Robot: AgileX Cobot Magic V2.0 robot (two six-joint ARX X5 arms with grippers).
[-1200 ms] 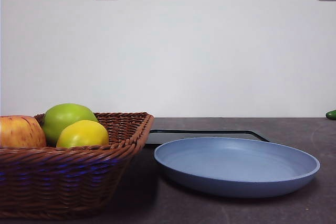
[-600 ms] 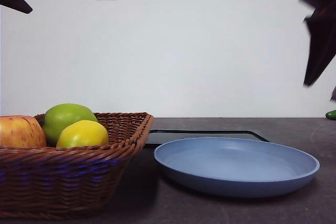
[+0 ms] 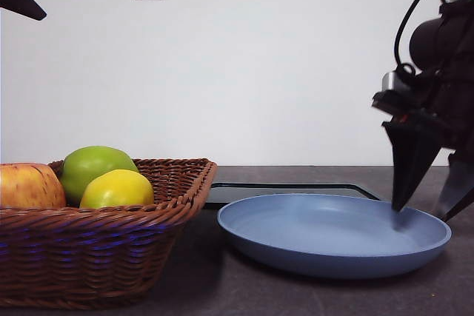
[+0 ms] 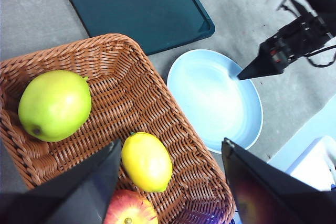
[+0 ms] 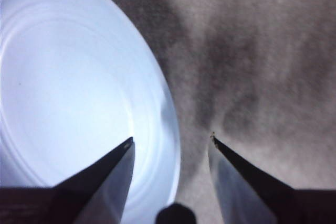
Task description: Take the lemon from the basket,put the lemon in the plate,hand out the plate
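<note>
Altogether: one lemon (image 4: 146, 161), two apples (image 4: 54, 105), one plate (image 4: 215, 98).

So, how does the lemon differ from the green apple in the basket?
The lemon is yellow, the green apple bright green. The lemon is smaller and more oval, the green apple larger and rounder. In the left wrist view, the lemon lies next to the red-yellow apple, the green apple apart from both. Both rest in the basket, ungrasped.
</note>
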